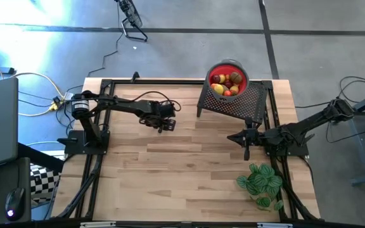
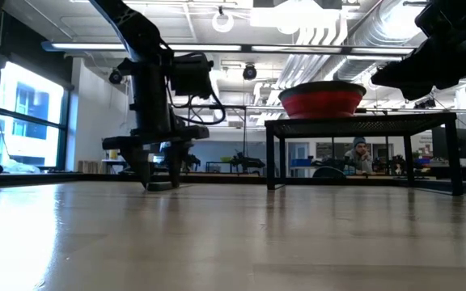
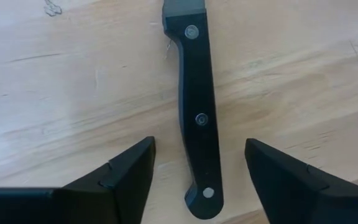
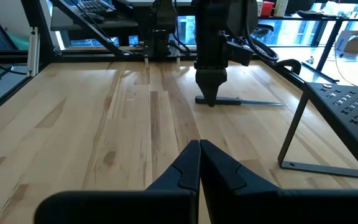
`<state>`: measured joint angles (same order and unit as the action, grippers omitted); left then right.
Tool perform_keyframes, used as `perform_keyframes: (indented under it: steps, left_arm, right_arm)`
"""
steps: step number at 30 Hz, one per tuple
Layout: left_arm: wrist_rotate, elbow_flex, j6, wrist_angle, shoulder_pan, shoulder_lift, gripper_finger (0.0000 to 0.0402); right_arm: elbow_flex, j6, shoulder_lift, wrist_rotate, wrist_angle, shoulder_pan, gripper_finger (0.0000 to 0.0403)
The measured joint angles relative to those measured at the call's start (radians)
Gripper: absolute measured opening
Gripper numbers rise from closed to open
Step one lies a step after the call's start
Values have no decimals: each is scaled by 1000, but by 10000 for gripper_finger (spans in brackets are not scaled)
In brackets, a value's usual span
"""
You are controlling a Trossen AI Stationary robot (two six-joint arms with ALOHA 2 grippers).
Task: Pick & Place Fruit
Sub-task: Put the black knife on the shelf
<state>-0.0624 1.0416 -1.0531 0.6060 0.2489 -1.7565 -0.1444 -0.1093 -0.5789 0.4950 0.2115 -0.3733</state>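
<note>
The fruit [image 1: 225, 83], small yellow, red and brown pieces, lies in the red bowl [image 1: 211, 69], which stands on a black perforated stand [image 1: 236, 104] at the far right. My left gripper [image 3: 199, 143] is open and points down low over the table. Its fingers stand on either side of a black knife handle [image 3: 199, 93] without touching it. The knife [image 4: 241, 101] lies flat on the wood. My right gripper [image 4: 199, 146] is shut and holds nothing; it waits at the table's right side [image 1: 244, 140].
A green leafy plant [image 1: 260, 182] sits at the near right corner. The stand's legs [image 4: 294, 134] rise from the table near my right gripper. Bare wood stretches across the middle and near left of the table [image 1: 157, 177]. A person shows in the room beyond [image 2: 358, 149].
</note>
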Motion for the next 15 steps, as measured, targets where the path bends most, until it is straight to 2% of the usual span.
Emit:
perform_keyframes:
  steps: [15]
  left_arm:
    - [-3,-1,0,7,0,0,185]
  right_arm:
    - [0,0,0,0,0,0,2]
